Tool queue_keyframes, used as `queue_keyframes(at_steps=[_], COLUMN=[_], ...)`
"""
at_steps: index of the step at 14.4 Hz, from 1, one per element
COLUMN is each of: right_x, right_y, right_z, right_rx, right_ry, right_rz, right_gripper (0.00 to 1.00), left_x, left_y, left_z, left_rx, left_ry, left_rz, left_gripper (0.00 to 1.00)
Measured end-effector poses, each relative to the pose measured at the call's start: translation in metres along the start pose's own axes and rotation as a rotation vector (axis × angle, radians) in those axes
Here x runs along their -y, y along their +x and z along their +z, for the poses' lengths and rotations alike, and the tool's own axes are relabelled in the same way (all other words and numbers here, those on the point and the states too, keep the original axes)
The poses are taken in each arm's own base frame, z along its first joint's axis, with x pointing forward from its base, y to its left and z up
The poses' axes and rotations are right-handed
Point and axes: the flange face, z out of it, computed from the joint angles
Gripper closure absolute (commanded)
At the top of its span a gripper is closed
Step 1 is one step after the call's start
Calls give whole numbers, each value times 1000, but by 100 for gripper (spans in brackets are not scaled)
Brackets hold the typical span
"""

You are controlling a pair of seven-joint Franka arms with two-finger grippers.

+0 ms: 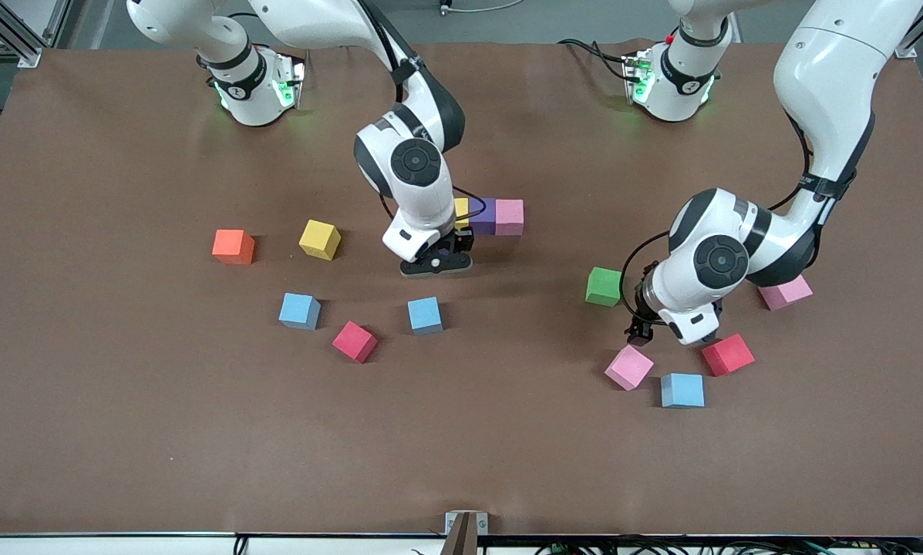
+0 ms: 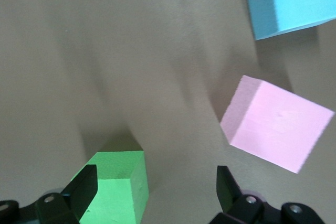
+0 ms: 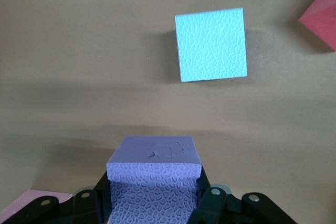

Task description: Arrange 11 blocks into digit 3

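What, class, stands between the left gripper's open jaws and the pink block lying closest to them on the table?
Nothing visible. The left gripper hangs open well above bare table, with the pink block below it; the green block sits off to the side.

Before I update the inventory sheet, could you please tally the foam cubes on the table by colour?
Light blue cubes: 3
Pink cubes: 3
Red cubes: 2
Yellow cubes: 2
Purple cubes: 2, one held in the right gripper
Green cube: 1
Orange cube: 1
Total: 14
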Motion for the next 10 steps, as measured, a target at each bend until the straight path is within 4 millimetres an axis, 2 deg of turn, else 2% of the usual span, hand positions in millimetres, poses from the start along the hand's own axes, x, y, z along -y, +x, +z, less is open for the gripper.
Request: queue_keyframes(at_steps=[7,10], right_x=[14,21], right_y=[-8,-12], right_z=[30,46], right_rx=[-24,-42], right_ry=[-5,-4], right_rz=[58,93], right_gripper=[100,100], left_x=[27,44], left_y=[-20,-29], left_z=[34,39], left_rx=[10,-2], left_ry=[36,39], left_rz=[-51,-62], left_gripper=[0,0])
